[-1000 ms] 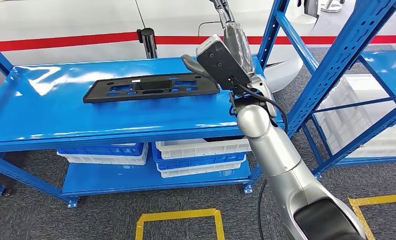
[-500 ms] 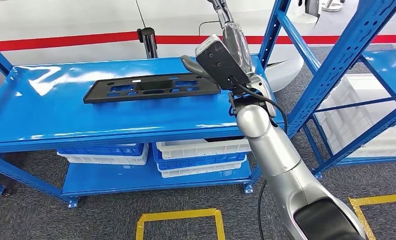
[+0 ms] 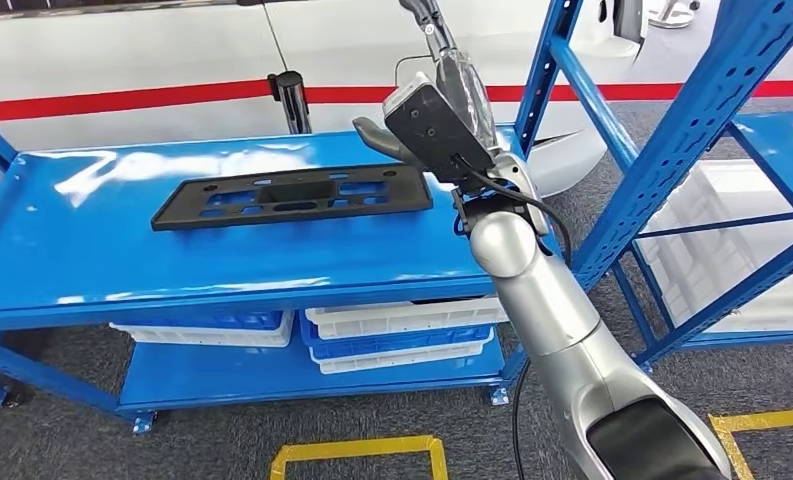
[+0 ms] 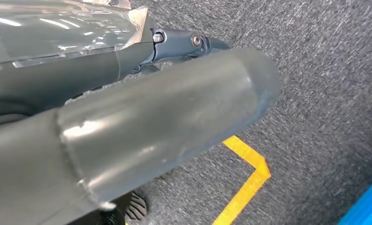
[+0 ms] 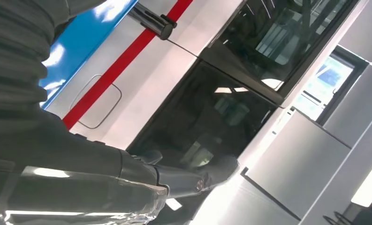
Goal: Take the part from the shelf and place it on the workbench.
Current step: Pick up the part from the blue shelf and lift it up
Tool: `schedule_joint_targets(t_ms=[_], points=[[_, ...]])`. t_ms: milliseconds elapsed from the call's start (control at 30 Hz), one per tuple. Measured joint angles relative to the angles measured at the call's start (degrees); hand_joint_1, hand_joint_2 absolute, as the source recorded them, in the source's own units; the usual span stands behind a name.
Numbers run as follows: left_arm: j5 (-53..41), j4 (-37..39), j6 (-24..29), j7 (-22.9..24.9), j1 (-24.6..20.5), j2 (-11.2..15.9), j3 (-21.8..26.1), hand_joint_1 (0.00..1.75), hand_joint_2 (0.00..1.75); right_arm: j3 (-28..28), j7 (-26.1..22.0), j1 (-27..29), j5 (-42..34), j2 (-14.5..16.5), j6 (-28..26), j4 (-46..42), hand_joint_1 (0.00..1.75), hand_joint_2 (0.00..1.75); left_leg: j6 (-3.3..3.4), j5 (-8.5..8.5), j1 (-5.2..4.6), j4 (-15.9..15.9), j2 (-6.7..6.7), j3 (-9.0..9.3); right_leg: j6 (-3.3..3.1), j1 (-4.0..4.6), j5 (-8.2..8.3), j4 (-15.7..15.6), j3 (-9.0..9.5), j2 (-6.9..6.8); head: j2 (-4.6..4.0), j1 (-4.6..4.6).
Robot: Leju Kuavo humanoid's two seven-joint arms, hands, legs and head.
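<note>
The black flat part [image 3: 292, 198], a long plate with cut-outs, lies flat on the top of the blue workbench [image 3: 102, 250]. My right hand [image 3: 462, 90] is raised above the part's right end, apart from it. Its fingers point up and away, and its thumb [image 3: 372, 135] sticks out towards the part. In the right wrist view this hand [image 5: 127, 178] has its fingers stretched out with nothing in them. My left hand [image 4: 151, 117] hangs over the grey carpet with nothing in it.
White and blue bins [image 3: 402, 330] are stacked on the bench's lower level. A blue shelf frame [image 3: 672, 130] holding white bins [image 3: 732, 230] stands to the right. A black post [image 3: 287, 95] is behind the bench. Yellow tape [image 3: 357, 450] marks the floor in front.
The whole picture has shifted a little left and down, so the camera moved. The part stays on the bench, and my right hand is still raised above it.
</note>
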Motion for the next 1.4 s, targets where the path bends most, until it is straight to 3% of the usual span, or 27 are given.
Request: schedule_joint_targets(t_ms=[100, 167, 233, 267, 300, 367, 400, 433, 500, 600, 633, 667, 733, 767, 800, 833, 900, 967, 1033, 1067, 1133, 1267, 1400], points=[[0.0, 0.0, -0.1, -0.3, 0.0, 0.0, 0.1, 0.0, 0.0, 0.1, 0.0, -0.5, 0.0, 0.2, 0.1, 0.1, 0.0, 1.75, -1.19, -1.46, 0.75, 1.5, 0.36, -0.45, -1.65, -0.24, -0.77, -0.2, 1.12, 0.23, 0.0, -0.18], [0.0, 0.0, -0.1, -0.4, 0.0, 0.0, 0.3, 0.0, 0.0, 0.1, -0.1, -1.0, -0.2, 0.4, 0.3, 0.2, 0.0, 1.75, -1.7, -3.4, 0.94, 8.6, 0.6, -4.1, -2.5, -0.26, -1.64, -0.3, 2.45, 0.27, 0.0, -0.35], [0.0, 0.0, -0.1, -0.5, 0.2, 0.0, 0.4, 0.0, 0.0, 0.2, -0.2, -1.1, -0.4, 0.5, 0.7, 0.5, 0.0, 1.75, -1.93, -4.84, 0.95, 16.6, 0.66, -9.8, -2.85, -0.06, -2.83, -0.3, 3.78, 0.32, -0.01, -0.42], [0.0, 0.0, -0.2, -0.5, 0.3, 0.0, 0.4, 0.0, 0.0, 0.2, -0.2, -1.1, -0.6, 0.5, 0.8, 0.7, 0.0, 1.75, -1.87, -4.2, 0.94, 18.1, 0.66, -11.78, -2.88, 0.06, -3.5, -0.3, 4.53, 0.42, -0.01, -0.43], [0.0, 0.0, -0.2, -0.5, 0.4, 0.0, 0.4, 0.0, 0.0, 0.3, -0.3, -1.1, -0.7, 0.5, 0.8, 0.9, 0.0, 1.75, -1.64, -2.25, 0.89, 17.3, 0.66, -12.64, -2.87, 0.18, -4.24, -0.3, 5.46, 0.52, -0.01, -0.44], [0.0, 0.0, -0.3, -0.6, 0.6, 0.1, 0.5, 0.0, 0.0, 0.3, -0.5, -1.2, -1.0, 0.5, 0.9, 1.2, 0.0, 1.75, -0.69, 4.08, 0.57, 10.0, 0.65, -11.43, -2.79, 0.38, -5.9, -0.4, 7.43, 0.66, -0.01, -0.44], [0.0, 0.0, -0.3, -0.6, 0.6, 0.1, 0.6, 0.0, 0.0, 0.3, -0.5, -1.3, -1.0, 0.5, 0.9, 1.4, 0.0, 1.75, -0.11, 6.35, 0.25, 6.5, 0.67, -10.08, -2.6, 0.64, -6.69, -0.5, 8.16, 0.68, -0.01, -0.35], [0.0, 0.0, -0.3, -0.6, 0.6, 0.2, 0.7, 0.0, 0.0, 0.3, -0.6, -1.5, -1.0, 0.5, 0.9, 1.6, 0.0, 1.75, 0.46, 7.48, -0.05, 3.8, 0.69, -8.86, -2.36, 0.79, -7.28, -0.7, 8.66, 0.71, -0.01, -0.3], [0.0, 0.0, -0.3, -0.7, 0.6, 0.3, 0.9, 0.0, 0.0, 0.4, -0.6, -1.8, -1.1, 0.5, 0.9, 2.0, 0.0, 1.75, 1.19, 6.77, -0.52, 2.2, 0.74, -7.53, -1.73, 1.01, -7.92, -1.2, 9.17, 0.73, -0.01, -0.3], [-0.6, 0.1, -1.0, 1.5, 0.5, 0.2, 1.0, 0.0, 0.0, 0.6, -0.7, -2.0, -0.4, 0.5, 0.9, 2.4, 0.0, 1.75, 1.77, 5.96, -0.35, 0.6, 0.64, -6.39, -1.11, 1.07, -8.89, -1.0, 9.5, 0.54, 0.0, -0.47], [-0.9, 0.2, -1.5, 2.9, 0.5, 0.2, 1.0, 0.0, 0.0, 0.9, -0.6, -2.2, 0.5, 0.6, 0.8, 2.7, 0.0, 1.75, 1.97, 5.8, -0.2, 0.0, 0.65, -5.82, -1.12, 1.13, -9.73, 1.2, 8.35, 0.51, 0.0, -0.43], [-1.3, 0.3, -2.0, 4.3, 0.5, 0.1, 1.0, 0.0, 0.0, 1.4, -0.5, -2.2, 1.5, 0.5, 0.8, 3.2, 0.0, 1.75, 2.17, 5.58, -0.08, -0.5, 0.66, -5.3, -1.3, 1.09, -10.85, 4.9, 6.06, 0.49, -0.01, -0.37], [-2.4, 0.5, -2.6, 6.8, 0.5, 0.0, 0.7, 0.0, 0.0, 2.7, -0.2, -1.3, 3.4, 0.4, 0.8, 4.8, 0.0, 1.75, 2.43, 4.92, -0.03, -0.7, 0.55, -4.46, -1.45, 1.04, -12.61, 13.5, 0.13, 0.5, -0.01, -0.3], [-2.9, 0.7, -2.7, 7.8, 0.5, 0.0, 0.5, 0.0, 0.0, 3.5, -0.2, -0.5, 4.1, 0.4, 0.8, 5.6, 0.0, 1.75, 2.39, 4.51, -0.01, -0.7, 0.42, -4.02, -1.12, 0.93, -12.45, 16.1, -2.29, 0.49, -0.01, -0.3], [-3.5, 0.8, -2.7, 8.6, 0.6, -0.1, 0.1, 0.0, 0.0, 4.4, -0.2, 0.3, 4.7, 0.5, 0.8, 6.3, 0.0, 1.75, 2.23, 4.08, 0.02, -0.7, 0.26, -3.52, -0.48, 0.76, -11.16, 16.3, -3.63, 0.48, -0.01, -0.27], [-3.9, 0.9, -2.7, 9.2, 0.7, -0.2, -0.2, 0.0, 0.0, 5.2, -0.2, 1.0, 5.3, 0.6, 0.8, 6.8, 0.0, 1.75, 2.03, 3.66, 0.06, -0.6, 0.11, -3.02, 0.32, 0.54, -8.95, 14.2, -3.87, 0.46, -0.01, -0.27], [-4.8, 1.0, -2.5, 10.2, 0.8, -0.4, -0.7, 0.0, 0.0, 6.7, -0.3, 1.6, 6.2, 1.0, 0.7, 7.7, 0.0, 1.75, 1.36, 2.68, -0.02, -0.1, -0.12, -2.2, 1.72, 0.06, -3.44, 6.4, -2.28, 0.25, -0.01, -0.21], [-5.8, 1.1, -1.9, 11.6, 0.7, -0.4, -1.4, 0.0, 0.0, 8.1, -0.5, 2.1, 7.1, 1.5, 0.8, 8.4, 0.0, 1.75, 0.93, 1.73, -0.23, 0.5, -0.31, -1.94, 1.49, -0.3, -0.4, 1.3, -0.69, 0.13, -0.01, -0.16], [-6.7, 1.3, -1.2, 13.1, 0.8, -0.4, -2.2, 0.0, 0.0, 9.7, -0.6, 3.0, 8.2, 2.2, 0.9, 9.0, 0.0, 1.75, 1.42, 1.31, -0.22, 0.8, -0.33, -1.89, 0.7, -0.35, 0.0, 0.6, -0.25, 0.31, -0.01, -0.19], [-7.0, 1.4, -1.0, 13.6, 0.9, -0.4, -2.6, 0.0, 0.0, 10.5, -0.6, 3.6, 8.7, 2.5, 0.9, 9.2, 0.0, 1.75, 1.76, 1.26, -0.12, 0.8, -0.21, -1.81, 0.54, -0.27, 0.01, 0.6, -0.21, 0.45, -0.01, -0.24], [-7.3, 1.4, -0.8, 14.0, 1.0, -0.5, -3.1, 0.0, 0.0, 11.7, -0.6, 4.1, 9.2, 3.1, 0.8, 9.6, 0.0, 1.75, 1.84, 1.26, 0.06, 0.7, -0.04, -1.65, 0.35, 0.03, -0.1, 0.6, -0.19, 0.66, -0.01, -0.23], [-7.3, 1.5, -0.7, 14.1, 1.0, -0.5, -3.7, 0.0, 0.0, 12.7, -0.6, 4.3, 9.3, 3.4, 0.8, 10.3, 0.0, 1.75, 1.06, 1.11, 0.3, 0.4, 0.14, -1.43, -0.41, 0.42, -0.3, 0.6, -0.11, 0.71, -0.01, -0.21], [-7.5, 1.5, -0.5, 14.7, 1.0, -0.6, -4.2, 0.0, 0.0, 13.5, -0.7, 4.4, 9.5, 3.6, 0.9, 10.7, 0.0, 1.75, 0.13, 1.07, 0.46, 0.4, 0.24, -1.39, -0.51, 0.58, -0.33, 0.7, -0.1, 0.73, -0.01, -0.18]])
